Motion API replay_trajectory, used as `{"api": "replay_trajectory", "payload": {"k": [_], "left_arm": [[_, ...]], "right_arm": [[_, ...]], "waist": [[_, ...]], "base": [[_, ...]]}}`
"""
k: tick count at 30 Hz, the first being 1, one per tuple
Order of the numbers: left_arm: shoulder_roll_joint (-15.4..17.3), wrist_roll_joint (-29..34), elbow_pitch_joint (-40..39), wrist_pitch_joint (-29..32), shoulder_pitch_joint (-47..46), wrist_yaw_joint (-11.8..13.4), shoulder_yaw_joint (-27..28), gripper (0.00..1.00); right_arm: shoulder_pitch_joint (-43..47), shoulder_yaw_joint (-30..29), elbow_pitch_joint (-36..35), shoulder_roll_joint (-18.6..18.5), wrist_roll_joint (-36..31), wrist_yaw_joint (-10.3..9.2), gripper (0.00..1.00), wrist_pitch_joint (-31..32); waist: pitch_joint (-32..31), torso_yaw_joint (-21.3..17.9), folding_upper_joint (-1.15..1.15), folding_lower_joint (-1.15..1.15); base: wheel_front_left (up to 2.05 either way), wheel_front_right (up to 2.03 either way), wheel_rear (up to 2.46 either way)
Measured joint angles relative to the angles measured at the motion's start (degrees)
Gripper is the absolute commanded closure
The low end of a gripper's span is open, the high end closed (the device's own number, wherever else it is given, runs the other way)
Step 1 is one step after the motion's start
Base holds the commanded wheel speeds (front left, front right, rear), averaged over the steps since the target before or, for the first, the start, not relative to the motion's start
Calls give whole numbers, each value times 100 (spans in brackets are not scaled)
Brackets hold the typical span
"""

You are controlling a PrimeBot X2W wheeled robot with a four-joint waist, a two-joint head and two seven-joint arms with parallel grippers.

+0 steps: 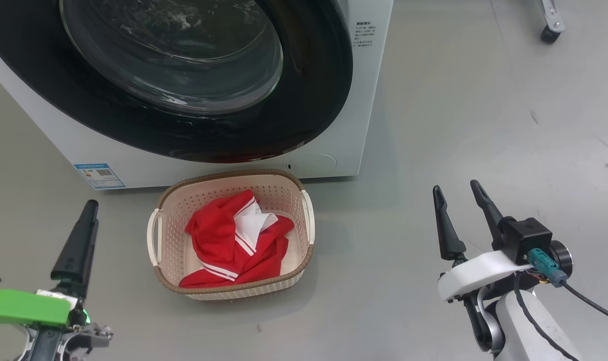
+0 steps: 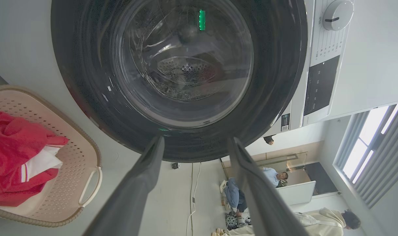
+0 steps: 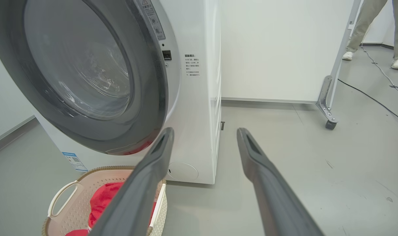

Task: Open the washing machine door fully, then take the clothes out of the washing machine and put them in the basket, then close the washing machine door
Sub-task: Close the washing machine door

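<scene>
The washing machine (image 1: 371, 100) stands ahead, white, with its round black-rimmed washing machine door (image 1: 314, 75) standing partly open. The steel drum behind the door's glass (image 2: 185, 75) shows no fabric. Red and white clothes (image 1: 223, 240) lie in the cream basket (image 1: 233, 175) on the floor just before the machine. My left gripper (image 1: 90, 205) hangs low, left of the basket, open and holding nothing, its fingers pointing at the door (image 2: 277, 65). My right gripper (image 1: 456, 188) is right of the basket, open and holding nothing. Along its fingers I see the door (image 3: 146, 98), basket (image 3: 64, 196) and clothes (image 3: 103, 200).
Grey floor spreads to the right of the machine. A wheeled metal frame leg (image 3: 330, 114) stands at the back right beside a white panel, with cables on the floor and a person's legs (image 3: 372, 29) beyond. A seated person (image 2: 274, 177) and another person (image 2: 333, 219) are to the machine's side.
</scene>
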Motion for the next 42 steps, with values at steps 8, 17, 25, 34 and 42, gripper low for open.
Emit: {"api": "replay_trajectory", "payload": {"k": [8, 17, 25, 34, 42], "left_arm": [[307, 2007, -522, -968, -5, 0, -269, 0], [839, 4374, -245, -2026, 151, -5, -555, 0], [894, 5565, 78, -2495, 344, 303, -926, 0], [825, 6212, 492, -2705, 589, 612, -1363, 0], [726, 6361, 706, -2783, 687, 777, -1536, 0]], "right_arm": [[46, -10, -23, 11, -11, 23, 0, 0], [46, -44, -37, 16, -110, 24, 0, 0], [53, -92, -38, 20, -115, 66, 0, 0], [325, -136, 66, 25, -118, 67, 0, 0], [463, -151, 125, 30, -123, 73, 0, 0]], "waist": [[-29, -24, 0, 0], [-60, -107, 0, 0], [-111, -147, 0, 0], [-305, -103, 0, 0], [-479, -49, 0, 0]], "base": [[0, 0, 0], [0, 0, 0], [0, 0, 0], [0, 0, 0], [0, 0, 0]]}}
